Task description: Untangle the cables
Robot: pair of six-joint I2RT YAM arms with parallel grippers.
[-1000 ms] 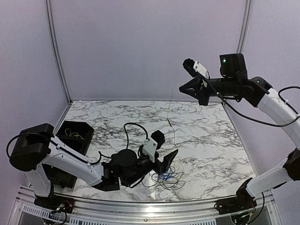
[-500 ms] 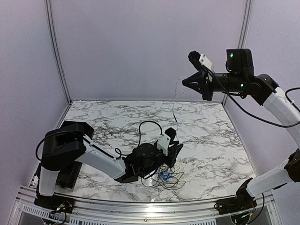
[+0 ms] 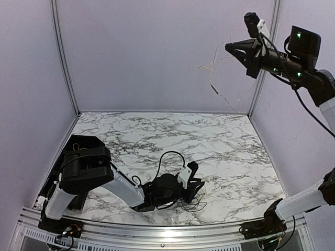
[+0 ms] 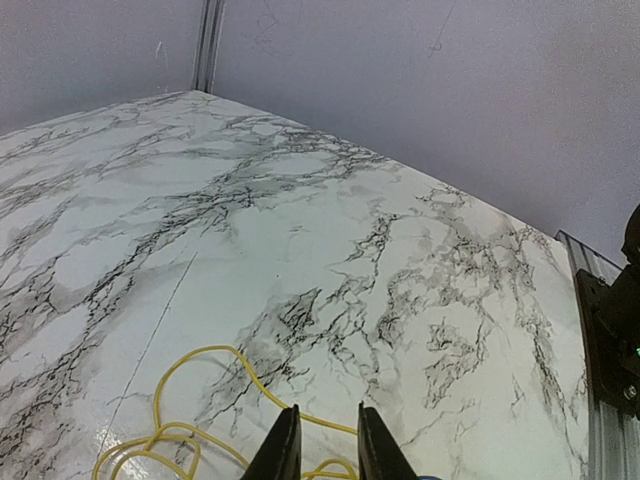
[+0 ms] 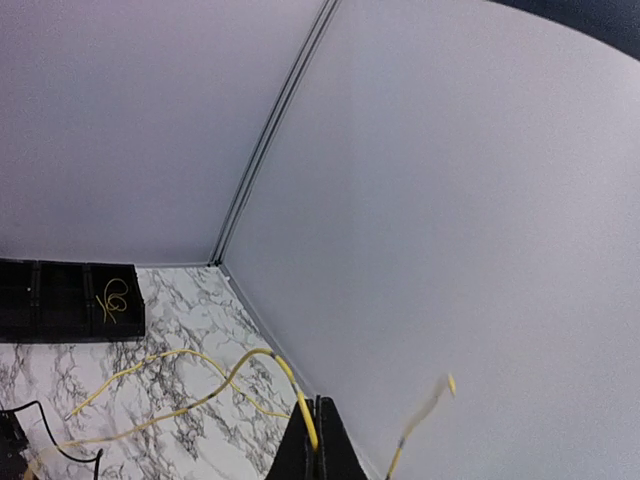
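At the table's near edge, the left gripper (image 4: 328, 412) crouches over the tangled cables (image 3: 196, 202). Its jaws stand narrow on either side of a yellow cable (image 4: 200, 352), and whether they pinch it cannot be told. The wires look hair-thin, limp, nearly weightless and apt to snag. They are best taken on a free strand clear of the knot. Beyond lie the glossy marble table (image 3: 235, 141) and a black bin (image 5: 65, 300). High against the lilac wall (image 3: 157, 52), the right gripper (image 3: 230, 47) is clamped on a yellow strand (image 5: 200, 360).
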